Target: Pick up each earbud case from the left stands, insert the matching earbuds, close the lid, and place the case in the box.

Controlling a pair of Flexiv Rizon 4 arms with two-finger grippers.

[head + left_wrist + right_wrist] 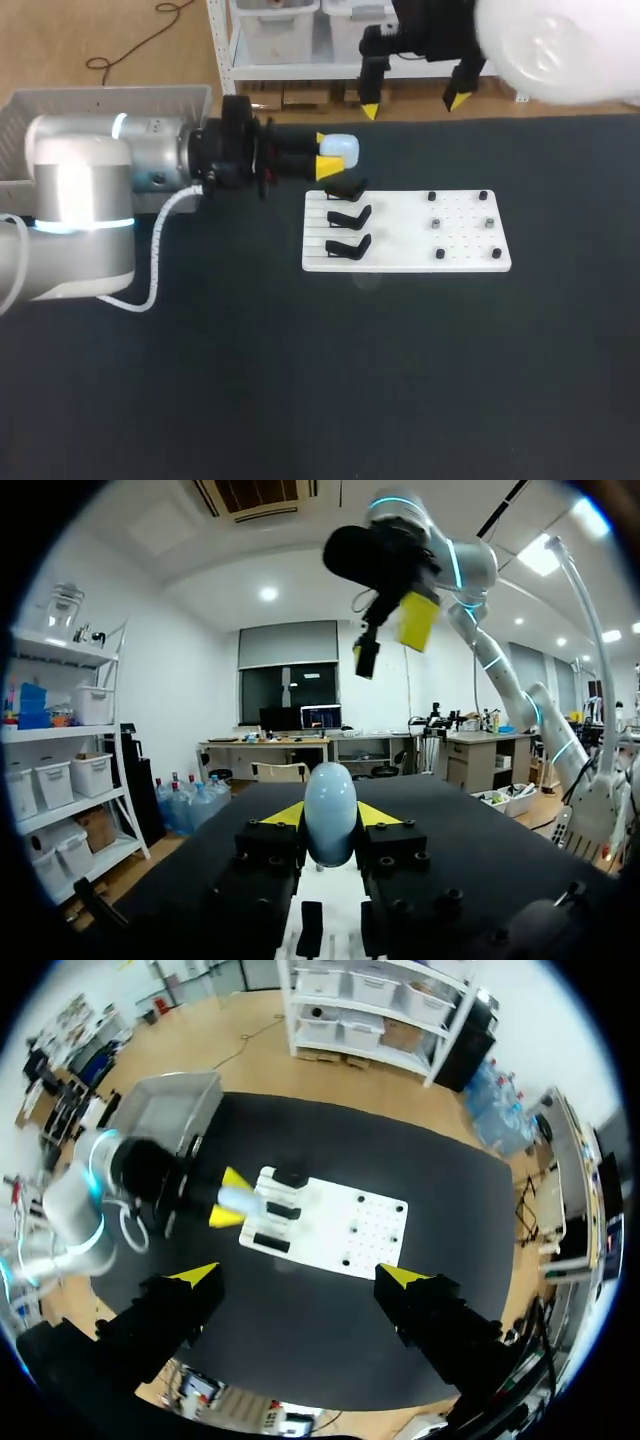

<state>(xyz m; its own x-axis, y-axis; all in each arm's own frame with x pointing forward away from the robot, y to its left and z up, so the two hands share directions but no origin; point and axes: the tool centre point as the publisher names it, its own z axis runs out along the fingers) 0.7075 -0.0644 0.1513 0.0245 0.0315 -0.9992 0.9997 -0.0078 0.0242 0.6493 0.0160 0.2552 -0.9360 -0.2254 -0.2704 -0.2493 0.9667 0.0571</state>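
Observation:
A pale blue earbud case (341, 149) is held sideways between the yellow tips of my left gripper (329, 152), just above the far left corner of the white board (405, 262). From the left wrist, the case (330, 825) sits upright between both fingertips (285, 815). Three black stands (349, 215) line the board's left side. Small dark earbuds (437, 223) dot its right half. My right gripper (413, 105) hangs open high over the table's far edge, holding nothing. Seen from the right wrist, the board (370, 1225) and case (238, 1198) lie far below my right gripper (300, 1277).
A grey box (100, 100) stands at the table's far left corner, behind my left arm; the right wrist view shows the box (175, 1105) too. Black table (320, 380) stretches in front of the board.

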